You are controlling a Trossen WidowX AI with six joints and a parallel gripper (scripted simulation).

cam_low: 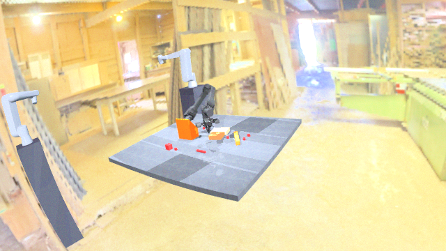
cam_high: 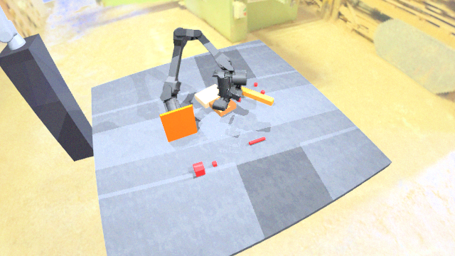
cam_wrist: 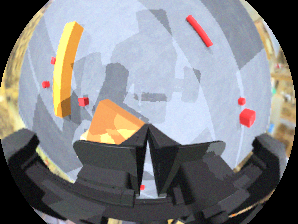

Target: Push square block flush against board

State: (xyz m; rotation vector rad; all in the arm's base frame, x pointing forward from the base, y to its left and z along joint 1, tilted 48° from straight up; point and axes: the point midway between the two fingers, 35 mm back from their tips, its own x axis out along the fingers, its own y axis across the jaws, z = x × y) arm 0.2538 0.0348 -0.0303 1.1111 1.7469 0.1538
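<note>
I work over a grey checked table top point(cam_high: 284, 185) carrying my orange base panel point(cam_high: 178, 122) at nine o'clock of centre, a cream slab point(cam_high: 207, 95) and small orange square block point(cam_high: 225, 107) toward twelve, a yellow-orange board point(cam_high: 258, 96) at one, a red stick point(cam_high: 257, 141) near centre, a red cube point(cam_high: 199, 168) at six
</note>
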